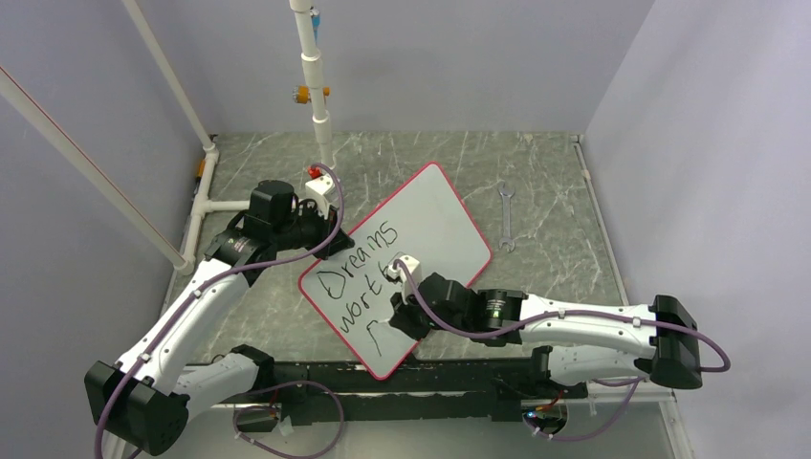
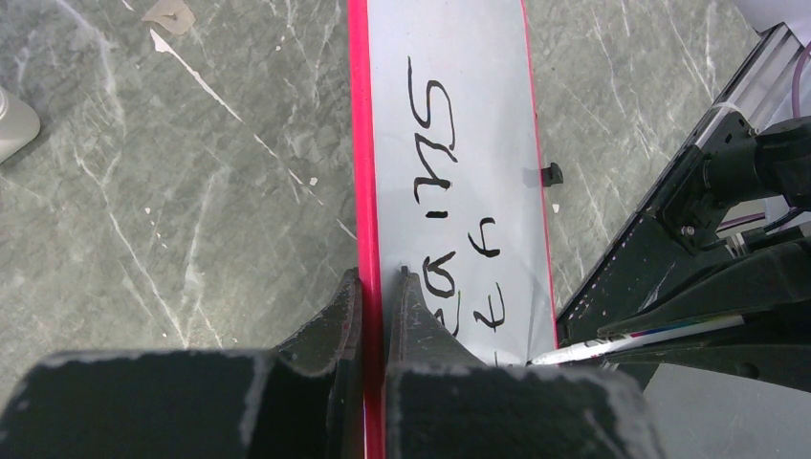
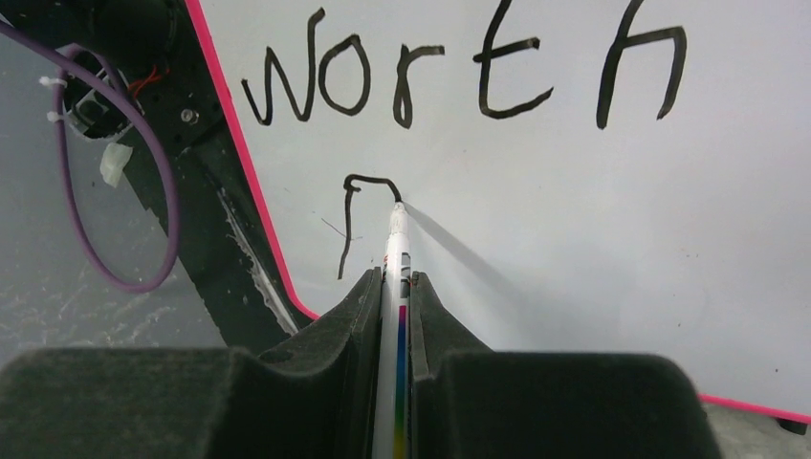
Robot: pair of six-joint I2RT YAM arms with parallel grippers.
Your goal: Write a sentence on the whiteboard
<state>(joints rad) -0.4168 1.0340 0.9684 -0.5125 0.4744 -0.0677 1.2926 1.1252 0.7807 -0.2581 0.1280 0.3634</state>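
The whiteboard (image 1: pixel 435 206) lies tilted on the table, white with a red rim (image 2: pixel 363 143). The sentence (image 1: pixel 359 273) in black reads "Dreams" and "worth" (image 3: pixel 459 81), with a hooked stroke (image 3: pixel 356 206) begun on a third line. My left gripper (image 2: pixel 378 277) is shut on the board's left rim, one finger on each side; in the top view that left gripper (image 1: pixel 332 241) sits beside "Dreams". My right gripper (image 3: pixel 394 279) is shut on a white marker (image 3: pixel 394 244) with a rainbow stripe, whose tip touches the end of the hooked stroke. The right gripper (image 1: pixel 402 311) hovers over the board's near part.
A steel wrench (image 1: pixel 505 215) lies on the marbled table right of the board. White pipe framing (image 1: pixel 320 105) stands at the back and left. A black rail (image 1: pixel 449 378) runs along the near edge under the board's corner. A small black piece (image 2: pixel 552 174) sits by the board's near right rim.
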